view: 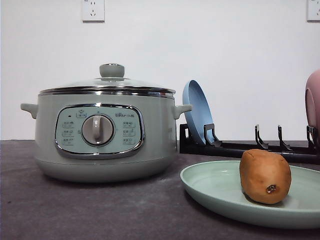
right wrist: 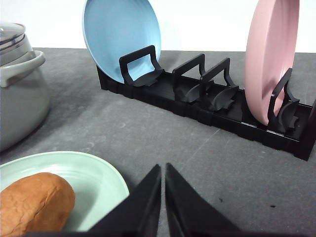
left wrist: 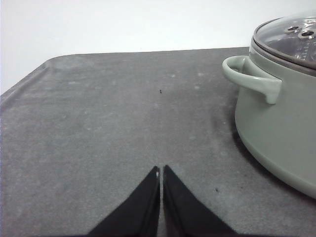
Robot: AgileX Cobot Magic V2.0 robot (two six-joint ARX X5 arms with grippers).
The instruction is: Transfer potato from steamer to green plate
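The brown-orange potato (view: 265, 176) with a dark eye spot rests on the pale green plate (view: 210, 187) at the front right of the table; both show again in the right wrist view, potato (right wrist: 34, 202) on plate (right wrist: 98, 180). The sage-green steamer (view: 102, 137) stands left of the plate with its glass lid on. My left gripper (left wrist: 161, 170) is shut and empty, low over bare tabletop beside the steamer's side handle (left wrist: 249, 76). Shut and empty too, my right gripper (right wrist: 163, 168) hovers just past the plate's rim, apart from the potato.
A black dish rack (right wrist: 207, 106) stands behind the plate, holding an upright blue plate (right wrist: 121, 37) and an upright pink plate (right wrist: 269, 57). The table edge (left wrist: 24, 81) curves round beyond the left gripper. A white wall backs the table.
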